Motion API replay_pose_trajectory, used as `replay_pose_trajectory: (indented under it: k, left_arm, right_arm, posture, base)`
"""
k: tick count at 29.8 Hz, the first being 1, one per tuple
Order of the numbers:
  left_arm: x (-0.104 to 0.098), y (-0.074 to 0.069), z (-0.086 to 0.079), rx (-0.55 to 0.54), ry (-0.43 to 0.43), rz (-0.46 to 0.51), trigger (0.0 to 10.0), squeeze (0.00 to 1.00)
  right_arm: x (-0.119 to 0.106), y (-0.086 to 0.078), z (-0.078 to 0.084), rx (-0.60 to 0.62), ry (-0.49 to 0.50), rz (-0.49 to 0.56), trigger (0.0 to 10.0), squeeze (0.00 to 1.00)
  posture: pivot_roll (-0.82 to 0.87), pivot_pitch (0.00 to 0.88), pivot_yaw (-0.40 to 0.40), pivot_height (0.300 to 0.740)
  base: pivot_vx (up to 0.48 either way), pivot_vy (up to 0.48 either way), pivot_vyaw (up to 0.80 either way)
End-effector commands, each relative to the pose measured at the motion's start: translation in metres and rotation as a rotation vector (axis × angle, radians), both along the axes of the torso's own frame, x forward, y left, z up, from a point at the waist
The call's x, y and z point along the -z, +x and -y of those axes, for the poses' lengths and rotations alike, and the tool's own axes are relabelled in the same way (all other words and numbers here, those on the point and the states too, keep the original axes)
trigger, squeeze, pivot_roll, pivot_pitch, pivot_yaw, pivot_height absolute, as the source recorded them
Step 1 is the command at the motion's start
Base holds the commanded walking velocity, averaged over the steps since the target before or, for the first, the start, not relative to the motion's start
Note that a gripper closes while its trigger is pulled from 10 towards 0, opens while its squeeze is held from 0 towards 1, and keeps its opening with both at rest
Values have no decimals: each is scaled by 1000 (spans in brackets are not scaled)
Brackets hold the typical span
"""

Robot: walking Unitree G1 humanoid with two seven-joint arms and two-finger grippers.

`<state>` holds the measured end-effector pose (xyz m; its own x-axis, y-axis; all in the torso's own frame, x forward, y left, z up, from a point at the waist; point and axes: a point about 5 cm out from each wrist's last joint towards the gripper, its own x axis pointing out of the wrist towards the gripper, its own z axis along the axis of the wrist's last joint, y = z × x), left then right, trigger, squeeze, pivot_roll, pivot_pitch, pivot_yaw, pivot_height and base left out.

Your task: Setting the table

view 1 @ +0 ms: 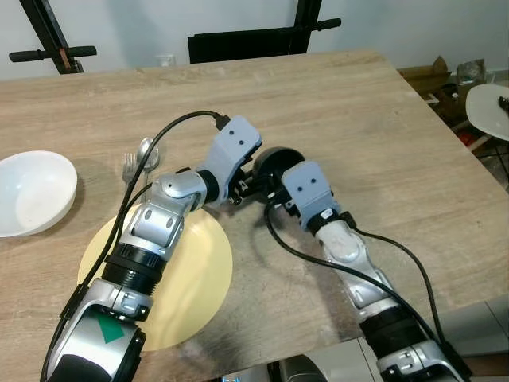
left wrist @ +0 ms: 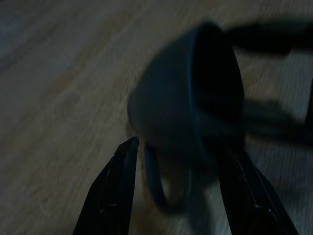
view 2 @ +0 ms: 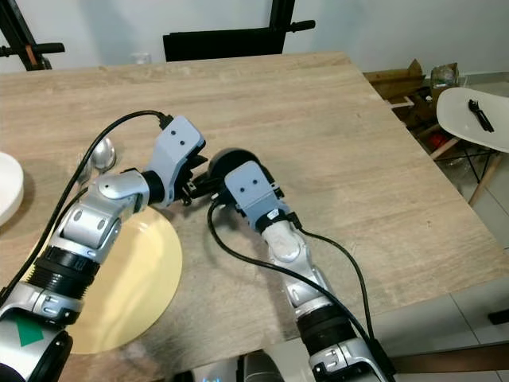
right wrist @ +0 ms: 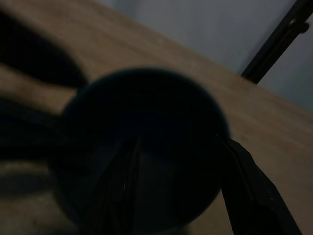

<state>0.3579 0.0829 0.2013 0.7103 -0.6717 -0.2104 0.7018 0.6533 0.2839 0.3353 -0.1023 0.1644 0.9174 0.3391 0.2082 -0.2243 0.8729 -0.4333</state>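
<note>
One dark mug (view 1: 274, 163) near the middle of one light wooden table (view 1: 374, 135), tipped so that its mouth faces the right gripper (right wrist: 178, 191), as seen in the right wrist view. One finger of that gripper inside the mug and the other (right wrist: 254, 191) outside the rim, the wall between them; whether pressed tight on it, cannot tell. Left gripper (left wrist: 178, 191) meeting the mug from the other side, its two fingers well spread, one (left wrist: 115, 188) out beside the mug's handle and the other by the rim, the handle loop hanging between them; no firm hold visible. One pale yellow plate (view 1: 199, 278) flat on the table's near edge, partly under the left arm. One fork (view 1: 128, 167) and one spoon (view 1: 147, 151) lying side by side just beyond the plate. One white bowl (view 1: 32, 191) at the robot's far left, apart from the plate. One black chair back (view 1: 246, 41) behind the table's far edge. One white chair seat (view 2: 477, 115) off to the right, a small black item lying on it.
</note>
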Motion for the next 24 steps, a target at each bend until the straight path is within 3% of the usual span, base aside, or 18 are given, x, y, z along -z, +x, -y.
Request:
replay_pose_trajectory:
  k: [1,6,11,16,18,24]
  left_arm:
    - [6,-3,-1,3,12,-22,10000,0]
    - [10,-4,-2,1,39,-22,10000,0]
    - [14,-7,-2,10,49,-29,10000,0]
    - [15,-7,-1,14,48,-33,10000,0]
    - [15,-7,-2,14,52,-33,10000,0]
    - [16,-9,-7,7,59,-36,10000,0]
  right_arm:
    - [-12,-5,0,-46,19,56,10000,0]
    - [-28,-15,5,-74,27,128,10000,0]
    - [-47,-22,27,-8,36,199,10000,0]
    - [-39,-19,30,-8,19,163,10000,0]
    - [-23,-17,24,-54,-27,96,10000,0]
    - [-4,-13,9,-128,-71,17,10000,0]
  posture:
    - [-69,116,-4,740]
    - [-77,119,-2,740]
    - [-100,123,8,740]
    - [-102,121,11,740]
    - [-95,121,10,740]
    - [-83,124,5,740]
  base:
    - [0,0,0]
    - [0,0,0]
    - [0,0,0]
    - [0,0,0]
    - [0,0,0]
    - [0,0,0]
